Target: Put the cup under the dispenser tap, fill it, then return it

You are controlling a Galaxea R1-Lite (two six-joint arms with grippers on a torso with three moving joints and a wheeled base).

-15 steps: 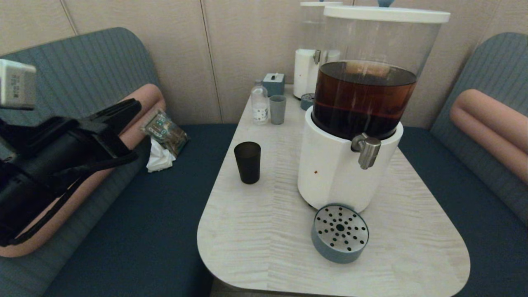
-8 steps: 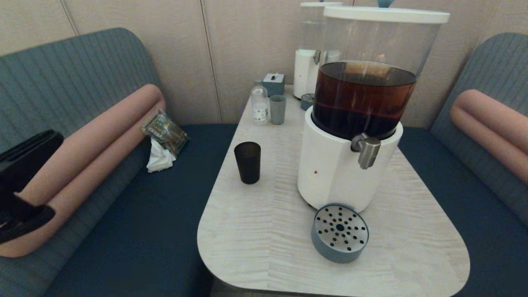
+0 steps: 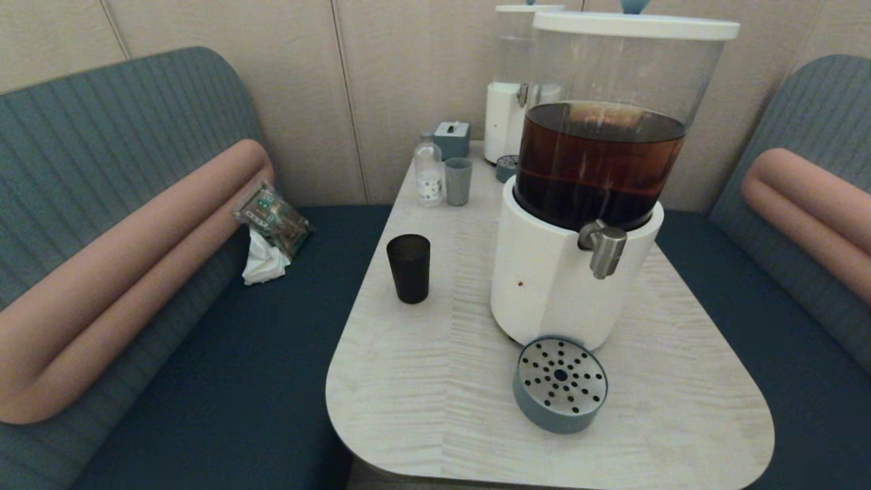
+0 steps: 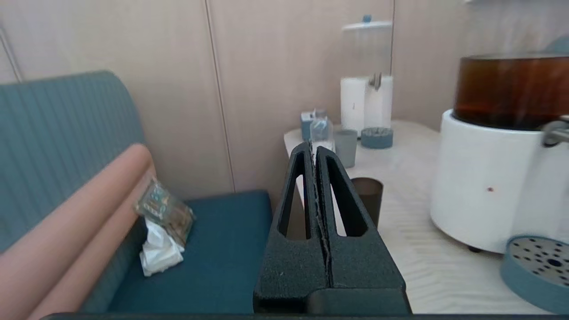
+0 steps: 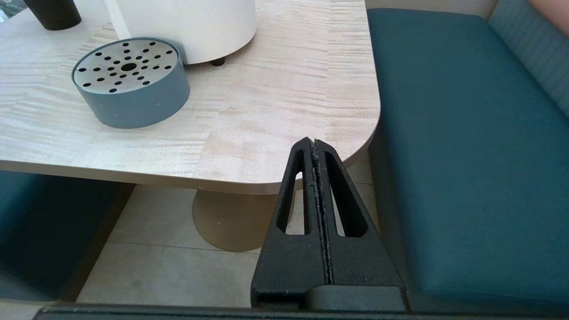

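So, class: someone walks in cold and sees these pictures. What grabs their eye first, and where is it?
The big dispenser with brown liquid dominates the table's centre, its steel tap above the round drip tray. The dark cup stands alone on its left. Both grippers sit shut off the table: left gripper, right gripper.

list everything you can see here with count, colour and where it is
cup: 1, smoky black, on the table left of the big dispenser
big dispenser: 1, white base, clear tank of brown liquid, mid table
dispenser tap: 1, brushed steel, front of the big dispenser
drip tray: 1, blue-grey with perforated steel top, before the big dispenser
small dispenser: 1, white base, clear tank, far end of table
small cup: 1, grey-green, far end
bottle: 1, clear, beside the small cup
box: 1, blue-grey, by the wall
table: 1, pale wood
packet and tissue: 1 each, on the left bench
left tool: 1, black, shut, off the table's left side
right tool: 1, black, shut, below the table's near right corner
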